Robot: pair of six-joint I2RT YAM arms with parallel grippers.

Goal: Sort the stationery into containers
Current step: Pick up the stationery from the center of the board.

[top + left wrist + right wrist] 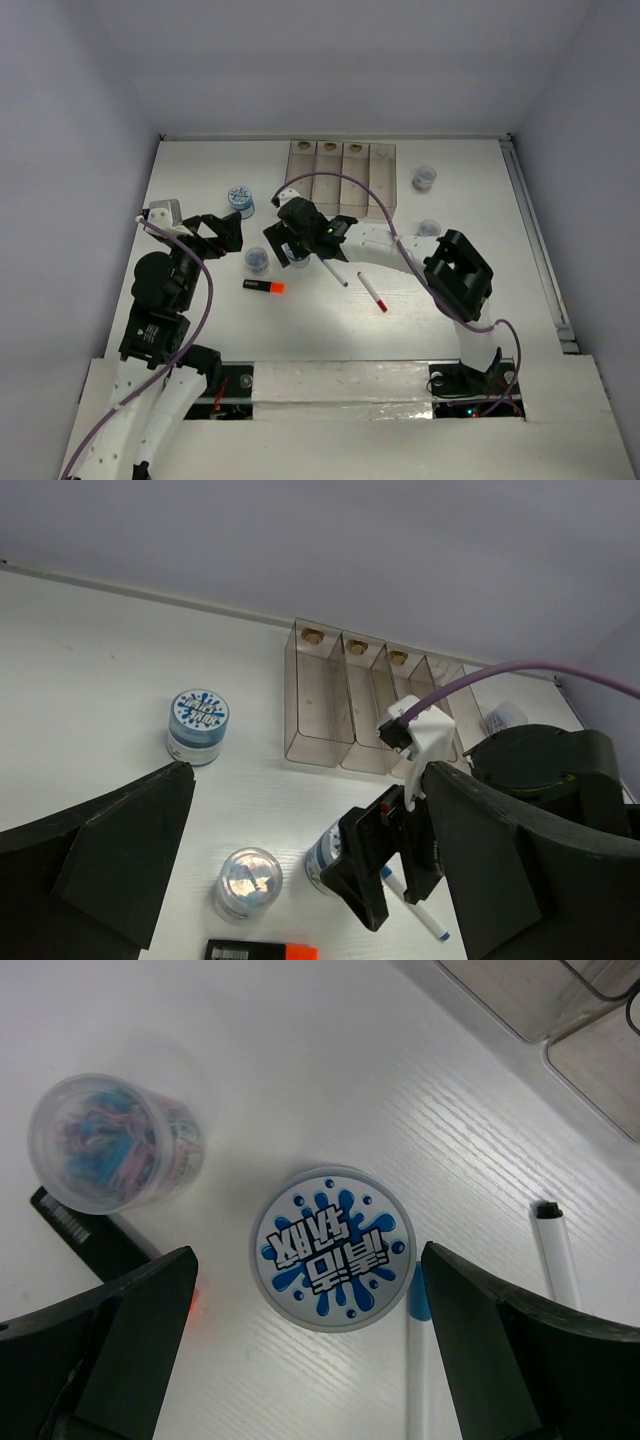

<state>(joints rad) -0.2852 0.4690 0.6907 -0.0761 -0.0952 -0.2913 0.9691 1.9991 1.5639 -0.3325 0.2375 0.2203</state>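
**Splat-lidded tub bracketed by the released right gripper**

The blue-white round tub [332,1260] is stood upright on the table [200,330], on the near side of the bin row [342,170] and clear of it. It is straddled by the right gripper [308,1255], whose jaws are spread wide on either side, with no contact seen. The left gripper [310,775] is also released, with nothing between its fingers, and is held to the left of the bins.

The tub is judged light, rigid and smooth-walled, so it could slip if pinched high. It is best taken across the curved wall, below the lid rim.

Only the right wrist view shows the lid's splat print; the blue-capped pen [418,1360] is just beside the tub. In the top view the tub is largely hidden under the gripper. Only the top view shows the whole red-capped pen [372,292], which lies further from the bins.
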